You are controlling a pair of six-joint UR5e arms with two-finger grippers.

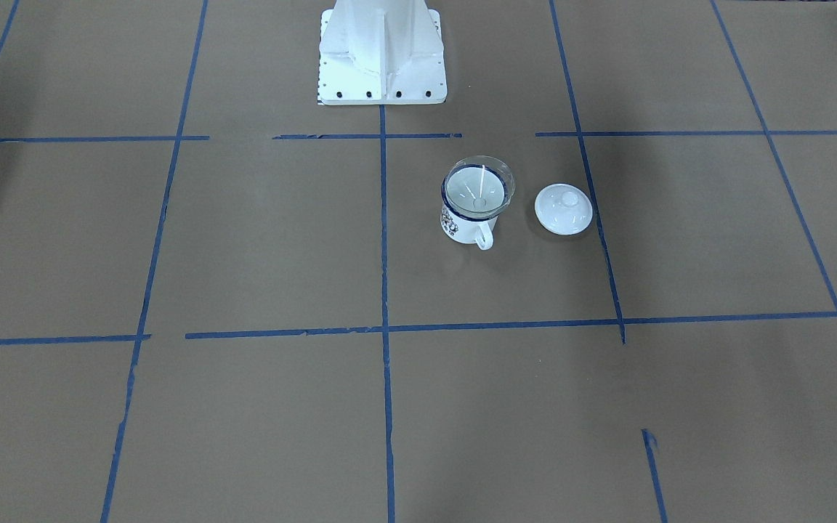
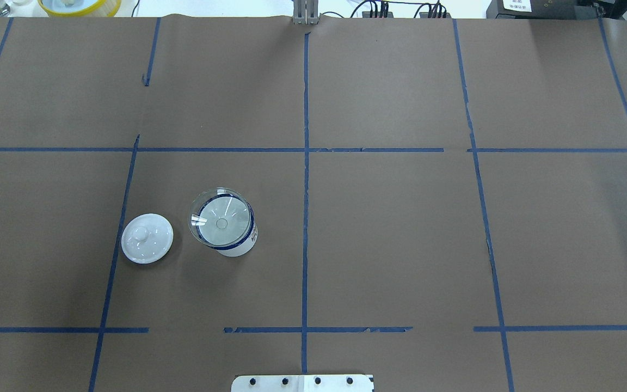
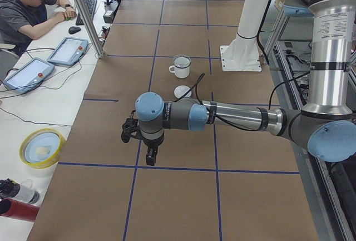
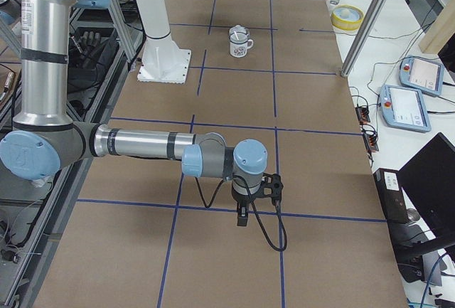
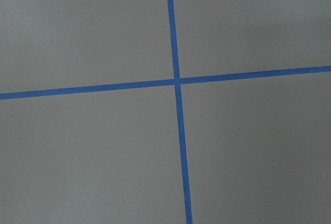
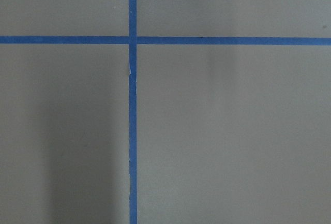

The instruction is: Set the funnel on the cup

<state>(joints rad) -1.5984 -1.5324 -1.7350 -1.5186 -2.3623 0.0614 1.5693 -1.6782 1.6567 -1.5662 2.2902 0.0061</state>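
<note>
The clear funnel (image 1: 478, 187) sits mouth up in the cup (image 1: 462, 226), a white mug with a dark blue rim and a floral print. Both show in the overhead view, funnel (image 2: 221, 218) in cup (image 2: 240, 247), left of the centre line. The cup also shows small in the side views (image 3: 181, 67) (image 4: 240, 41). My left gripper (image 3: 151, 155) hangs far from the cup, near the table's end. My right gripper (image 4: 243, 215) hangs near the other end. I cannot tell whether either is open or shut. Both wrist views show only brown paper and blue tape.
A round white domed lid (image 1: 564, 209) with a knob lies on the table beside the cup (image 2: 147, 238). The white robot base (image 1: 382, 58) stands behind them. A yellow bowl (image 3: 41, 147) and an operator (image 3: 28, 7) are at a side desk.
</note>
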